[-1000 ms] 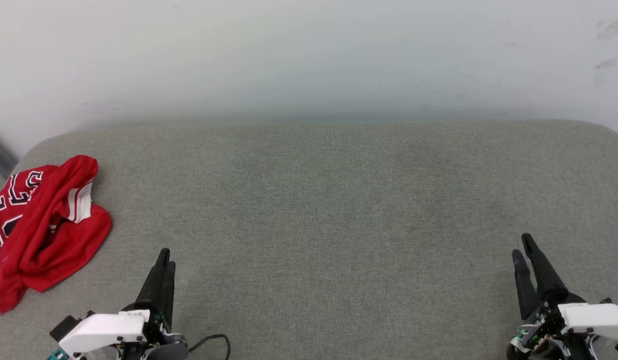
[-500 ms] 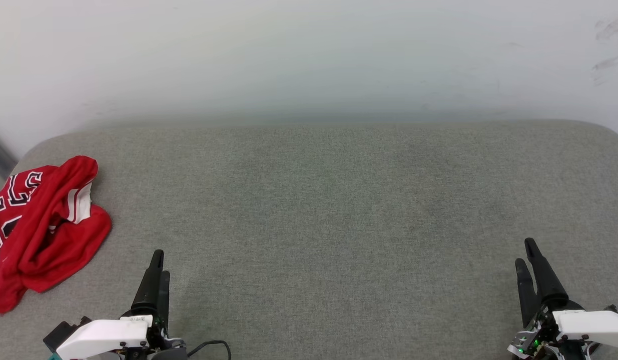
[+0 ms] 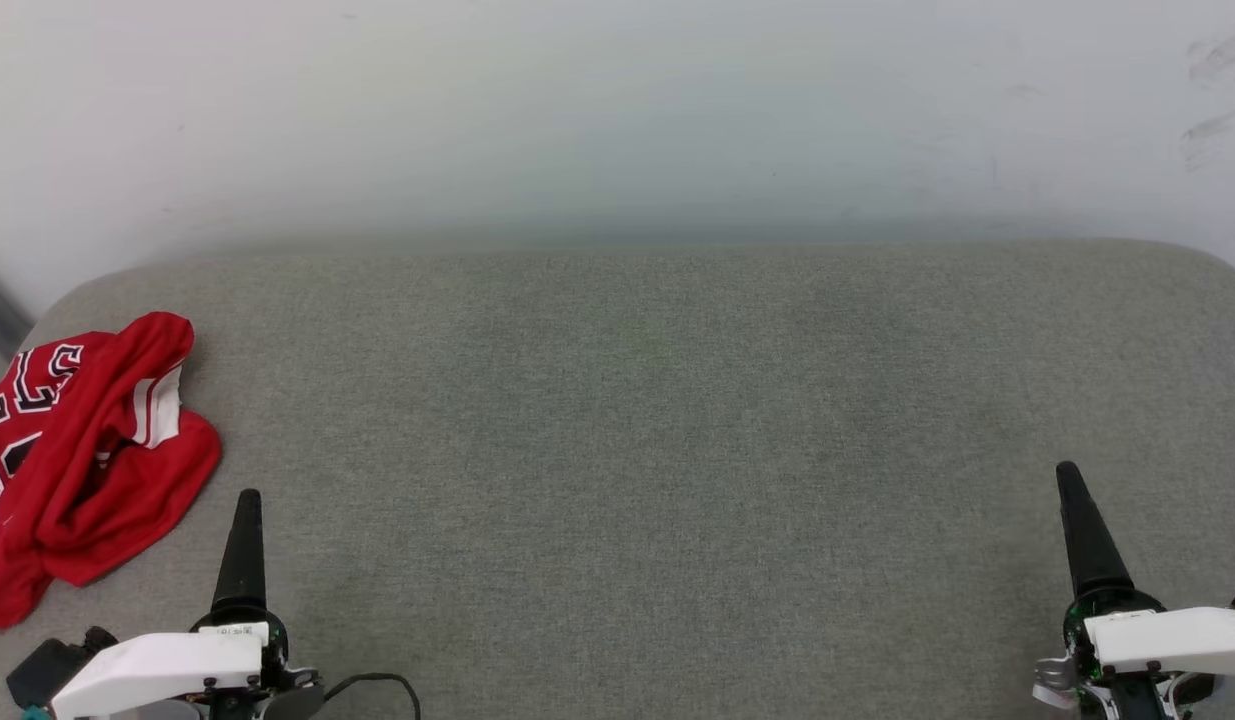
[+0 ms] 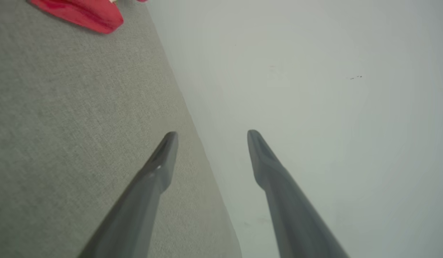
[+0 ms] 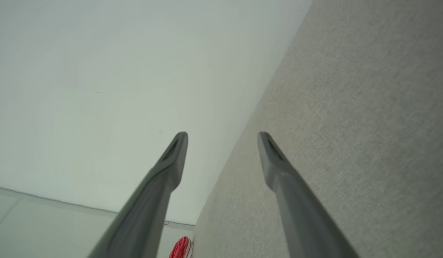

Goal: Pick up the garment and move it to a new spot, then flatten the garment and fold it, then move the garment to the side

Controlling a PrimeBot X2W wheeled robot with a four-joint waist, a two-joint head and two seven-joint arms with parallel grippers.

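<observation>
Head view: 1 garment [image 3: 97,470], 2 tools [image 3: 247,497] [image 3: 1067,470]

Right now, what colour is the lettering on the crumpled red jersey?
Black with white outlines, on the crumpled red jersey shirt; clearest in the head view.

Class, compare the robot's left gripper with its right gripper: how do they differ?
The left gripper is close to the crumpled red garment; the right gripper is far from it across the grey cushion. The left gripper's wrist view has cushion on its left; the right gripper's, on its right. Both are open and empty.
</observation>
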